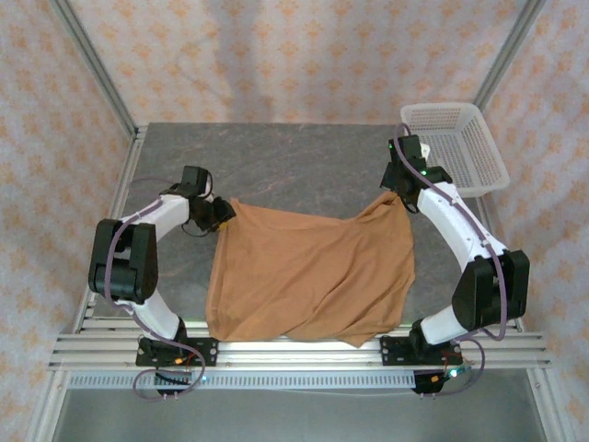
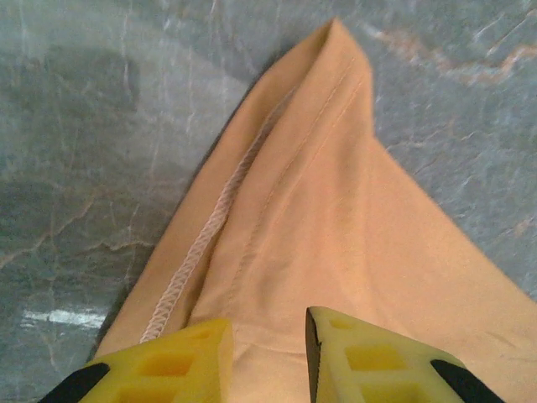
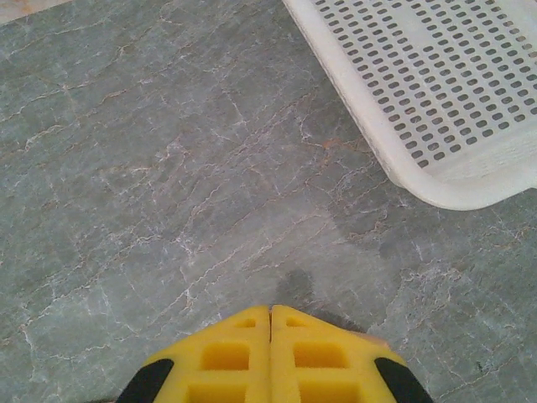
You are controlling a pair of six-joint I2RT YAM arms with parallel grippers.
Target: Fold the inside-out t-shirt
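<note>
One inside-out t-shirt (image 1: 308, 276), orange-tan, lies spread over the middle of the grey worktop (image 1: 294, 157), reaching its 6 o'clock edge. At the shirt's 10 o'clock corner the left fingers (image 1: 221, 214) stand partly apart over a seam of pale stitching, with cloth showing in the gap. At its 2 o'clock corner the right fingers (image 3: 270, 332) are pressed together, and that corner peaks up to them. A white perforated basket (image 3: 436, 92) sits at the worktop's 1 o'clock corner.
</note>
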